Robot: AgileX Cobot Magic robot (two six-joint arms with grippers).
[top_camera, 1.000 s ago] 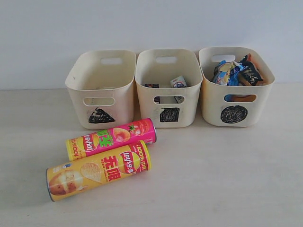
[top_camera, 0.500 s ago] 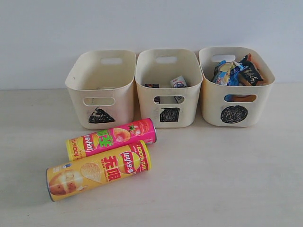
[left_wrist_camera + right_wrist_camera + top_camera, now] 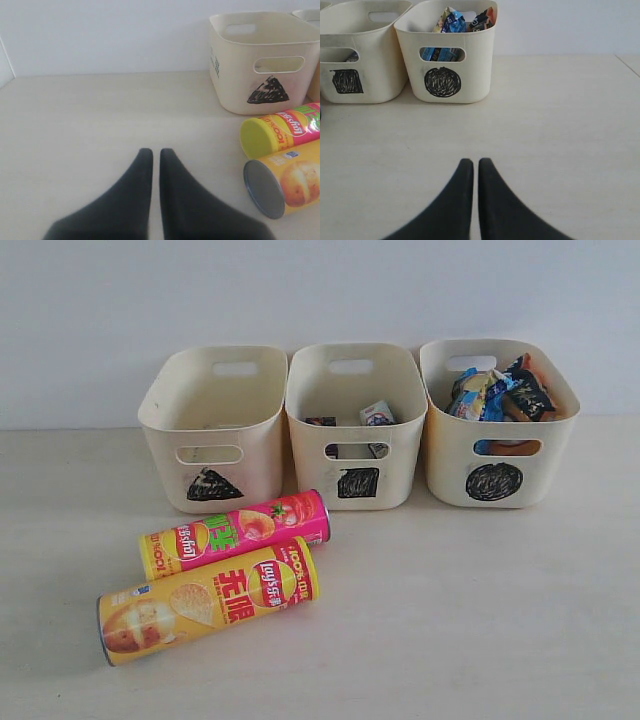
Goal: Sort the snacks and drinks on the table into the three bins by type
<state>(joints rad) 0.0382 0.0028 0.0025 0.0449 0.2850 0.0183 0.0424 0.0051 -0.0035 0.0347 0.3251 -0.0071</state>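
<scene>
1. The square-marked bin (image 3: 392, 472) stands in the middle of a row of three on the counter (image 3: 480, 610). Inside it are a white and blue carton (image 3: 377, 413) and a dark carton (image 3: 320, 422).
2. The triangle-marked bin (image 3: 255, 475) stands just left of it in the exterior view.
3. Just right of it, the circle-marked bin (image 3: 450, 475) holds the crinkly packets (image 3: 495, 392).
4. In front of it and leftward, the pink-yellow tube (image 3: 240, 532) lies on its side, touching the yellow-orange tube (image 3: 205, 602), which lies farther from it.
5. The left pincer (image 3: 156, 155) hangs over bare counter well off its triangle side, narrowed to a thin slit and holding nothing.
6. The right pincer (image 3: 475, 164) hangs off its circle side, equally narrow and empty.
</scene>
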